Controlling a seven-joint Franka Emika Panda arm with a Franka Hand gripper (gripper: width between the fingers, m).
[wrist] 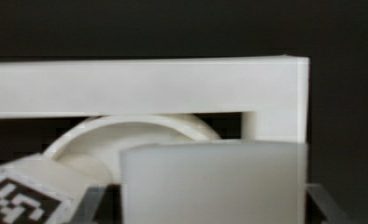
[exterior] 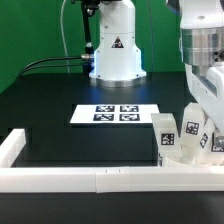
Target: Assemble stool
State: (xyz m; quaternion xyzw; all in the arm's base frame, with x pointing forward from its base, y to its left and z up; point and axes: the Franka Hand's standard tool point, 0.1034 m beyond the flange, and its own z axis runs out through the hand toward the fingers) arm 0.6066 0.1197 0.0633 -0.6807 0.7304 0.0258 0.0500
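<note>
At the exterior view's right, my gripper (exterior: 200,122) reaches down onto the rightmost one of three white stool legs. That leg (exterior: 193,137) stands upright to the right of the other two legs, each with a square tag. In the wrist view the held leg (wrist: 213,182) fills the space between the fingers (wrist: 90,198), and my gripper (wrist: 206,203) is shut on it. Beside it lie a tagged leg (wrist: 28,197) and a rounded white part (wrist: 142,138). I cannot tell whether that part is the seat.
The marker board (exterior: 117,114) lies flat mid-table. A long white border rail (exterior: 100,178) runs along the front edge and turns up the exterior view's left; its corner (wrist: 252,85) sits just beyond the held leg. The robot base (exterior: 115,50) stands at the back.
</note>
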